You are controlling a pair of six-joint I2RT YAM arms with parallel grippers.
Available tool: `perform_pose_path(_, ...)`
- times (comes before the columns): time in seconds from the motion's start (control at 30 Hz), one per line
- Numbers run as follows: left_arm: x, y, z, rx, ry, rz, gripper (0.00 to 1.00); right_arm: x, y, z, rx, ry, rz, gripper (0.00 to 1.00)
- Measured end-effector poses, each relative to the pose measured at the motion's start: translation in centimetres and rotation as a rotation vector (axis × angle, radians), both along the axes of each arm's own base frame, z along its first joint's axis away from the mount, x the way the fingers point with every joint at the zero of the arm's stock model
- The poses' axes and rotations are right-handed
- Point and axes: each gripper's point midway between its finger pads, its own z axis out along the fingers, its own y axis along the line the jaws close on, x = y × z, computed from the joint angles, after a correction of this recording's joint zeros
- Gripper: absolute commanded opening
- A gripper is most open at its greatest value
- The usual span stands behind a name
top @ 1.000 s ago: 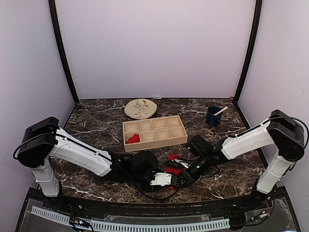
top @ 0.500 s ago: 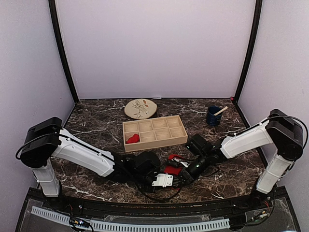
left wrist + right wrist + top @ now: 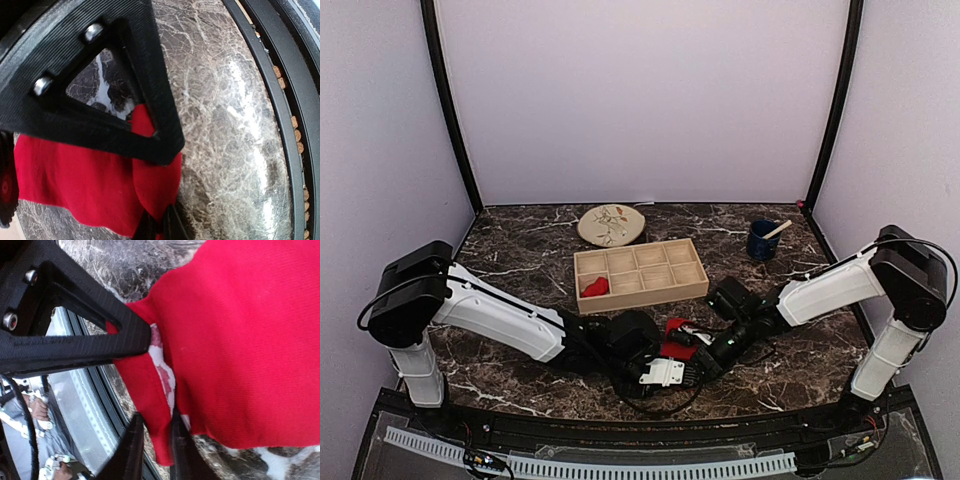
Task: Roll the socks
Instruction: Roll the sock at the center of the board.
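A bright red sock (image 3: pixel 676 338) lies flat on the marble table (image 3: pixel 520 265) near the front edge, between my two grippers. My left gripper (image 3: pixel 672 372) is shut on one edge of this sock (image 3: pixel 95 180), with a fold of red fabric pinched between its fingertips (image 3: pixel 172 225). My right gripper (image 3: pixel 708 360) is opening at the sock's other edge (image 3: pixel 240 340), red cloth still between its fingers (image 3: pixel 131 450). A second red sock (image 3: pixel 596 287), rolled into a small lump, sits in the near-left compartment of the wooden tray (image 3: pixel 650 290).
A patterned plate (image 3: pixel 611 224) lies behind the tray. A dark blue cup (image 3: pixel 762 240) with a stick in it stands at the back right. The table's black front rail (image 3: pixel 280 100) runs close by the grippers.
Both grippers have stayed almost in place with the sock held between them. The left arm has moved only slightly across.
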Motion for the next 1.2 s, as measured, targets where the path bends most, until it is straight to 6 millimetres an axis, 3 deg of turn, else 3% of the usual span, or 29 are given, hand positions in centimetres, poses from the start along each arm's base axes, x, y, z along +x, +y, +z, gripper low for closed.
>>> perform_pose_path(0.33, -0.4, -0.3, 0.2, 0.036, 0.106, 0.0, 0.0, 1.1, -1.0, 0.2, -0.01, -0.032, -0.072, 0.34)
perform_pose_path(0.73, 0.3, 0.3, 0.1, 0.071, 0.297, 0.054, 0.0, 2.0, -3.4, 0.5, -0.018, -0.098, -0.199, 0.36)
perform_pose_path(1.2, 0.9, 0.7, 0.1, 0.109, 0.533, 0.096, 0.0, 5.0, -5.4, 3.4, -0.015, -0.414, -0.353, 0.36)
